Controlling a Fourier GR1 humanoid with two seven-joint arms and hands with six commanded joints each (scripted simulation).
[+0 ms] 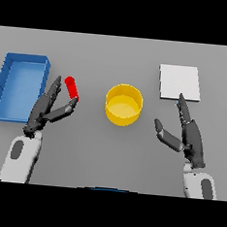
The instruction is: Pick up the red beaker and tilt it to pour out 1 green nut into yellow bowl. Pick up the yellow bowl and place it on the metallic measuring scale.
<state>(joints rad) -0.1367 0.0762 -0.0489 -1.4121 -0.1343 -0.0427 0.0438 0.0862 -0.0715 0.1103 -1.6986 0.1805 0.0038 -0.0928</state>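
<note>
Nearest to me, both forearms rise from the lower edge, white and grey, wrists well apart.

My left hand sits left of centre, fingers long and nearly straight, angled up and to the right, thumb reaching out rightward. The small red cylindrical beaker stands upright between those fingers and the thumb: its lower end meets the thumb tip, its upper end appears up-left, just beside the fingertips. I see no curl round it, so I log the hand as spread, touching but not clasping.

My right hand hovers right of centre, fingers straight and pointing up, thumb splayed left, holding nothing. Its fingertips reach the near edge of the flat pale metallic square scale.

Between the hands, a little further out, stands the round yellow bowl, upright, apart from both hands. I cannot make out any contents.

Far left, a rectangular blue tray with raised walls sits just beyond the left hand.

Everything rests on a plain grey table; beyond its far edge I see nothing.
</note>
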